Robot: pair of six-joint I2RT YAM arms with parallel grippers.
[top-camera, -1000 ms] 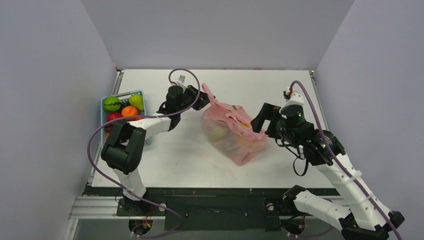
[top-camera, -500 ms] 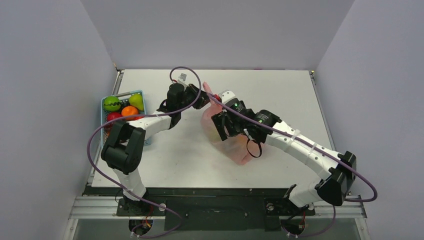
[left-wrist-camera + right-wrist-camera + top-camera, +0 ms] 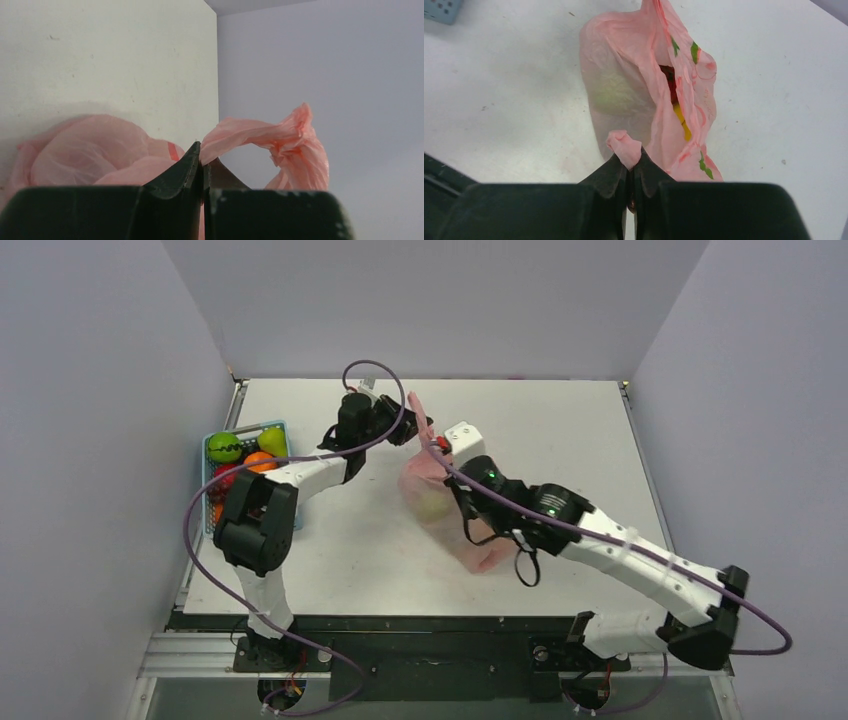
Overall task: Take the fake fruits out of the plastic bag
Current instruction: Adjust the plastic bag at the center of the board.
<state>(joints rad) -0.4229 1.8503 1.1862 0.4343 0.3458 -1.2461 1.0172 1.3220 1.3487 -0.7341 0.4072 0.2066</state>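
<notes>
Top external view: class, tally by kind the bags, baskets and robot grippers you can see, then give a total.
Translucent pink crinkly plastic bag: 1
Light-blue slatted plastic basket: 1
Black two-finger grippers, left gripper and right gripper: 2
Total: 4

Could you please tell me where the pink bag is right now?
In the top view the bag sits mid-table, right of the basket; the left claw pinches a handle and the right claw another fold.
</notes>
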